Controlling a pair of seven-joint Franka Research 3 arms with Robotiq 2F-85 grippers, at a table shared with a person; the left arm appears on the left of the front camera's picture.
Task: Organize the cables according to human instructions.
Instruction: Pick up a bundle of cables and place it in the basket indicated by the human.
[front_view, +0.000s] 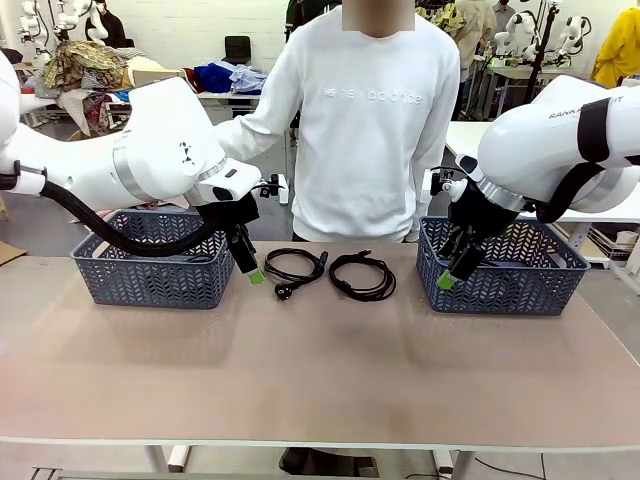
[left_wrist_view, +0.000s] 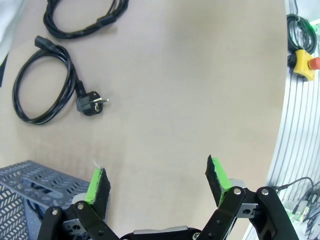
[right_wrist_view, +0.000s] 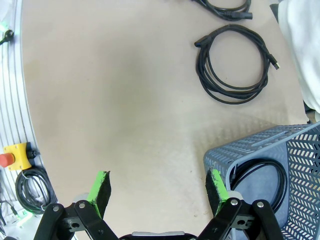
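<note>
Cables first: you've got two black coils lying flat on the table (front_view: 320, 380), side by side and just apart, right in front of the person (front_view: 375, 120) who stands at the far edge. The left coil (left_wrist_view: 73, 75), a bit to the robot's left of the person, has a round plug (left_wrist_view: 91, 104) poking out on the robot's side. The right coil (right_wrist_view: 232, 96) sits straight in front of the person. A third coil (right_wrist_view: 262, 161) is already down on the floor of the right basket (front_view: 520, 290), which stands to the robot's right of the person. The left basket (front_view: 150, 285) stands on the person's other side. There's something dark inside it, but I can't tell you whether that's a cable.

Your left gripper (front_view: 255, 275) hangs over the table between the left basket and the person, just beside the basket's end. Its fingers point down and are spread wide, with nothing between the green pads (left_wrist_view: 97, 182). Your right gripper (front_view: 447, 278) pretty much mirrors it on the person's other side, right at the near corner of the right basket. I can't tell if it touches the basket. It's spread just as wide and holding nothing either.
</note>
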